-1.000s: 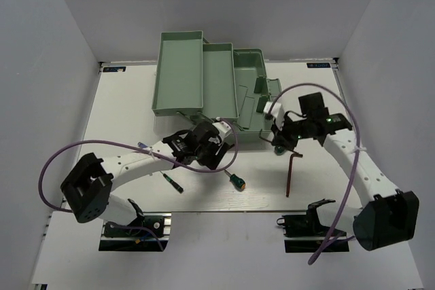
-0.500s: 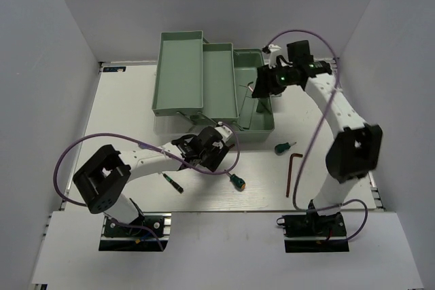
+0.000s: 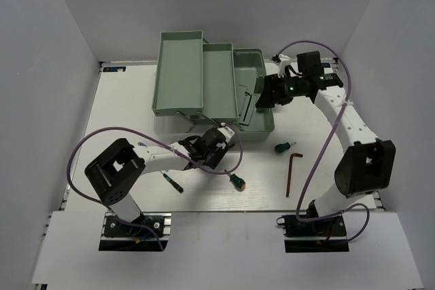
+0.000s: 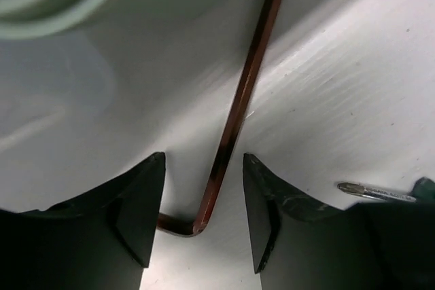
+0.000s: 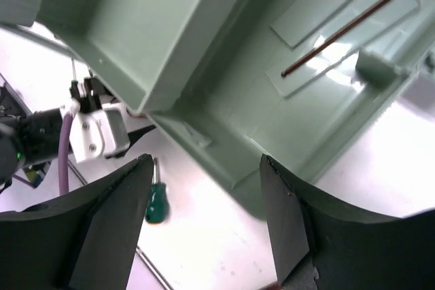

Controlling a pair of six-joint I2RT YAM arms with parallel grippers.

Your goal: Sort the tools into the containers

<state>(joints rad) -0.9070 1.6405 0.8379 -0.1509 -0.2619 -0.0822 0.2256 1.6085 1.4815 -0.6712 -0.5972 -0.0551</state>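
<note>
The pale green toolbox (image 3: 204,79) stands open at the back of the table. My left gripper (image 3: 214,143) is low at the box's front edge. In the left wrist view this left gripper (image 4: 204,216) is open and straddles a reddish-brown hex key (image 4: 238,106) that lies flat on the table, with a gap on both sides. My right gripper (image 3: 267,94) hovers open over the box's right compartment (image 5: 224,93), where another hex key (image 5: 346,22) lies. On the table sit a stubby green screwdriver (image 3: 281,147), a third hex key (image 3: 291,173) and an orange-capped green screwdriver (image 3: 236,180).
A thin dark screwdriver (image 3: 174,183) lies by the left arm's forearm. A screwdriver tip (image 4: 374,191) shows just right of the left fingers. The toolbox's rim (image 4: 61,5) is close ahead of the left gripper. The purple cable (image 3: 231,164) loops near the left wrist.
My right gripper went from low by the green screwdriver up over the toolbox and opened from shut. My left gripper's jaws have drawn somewhat closer together around the hex key.
</note>
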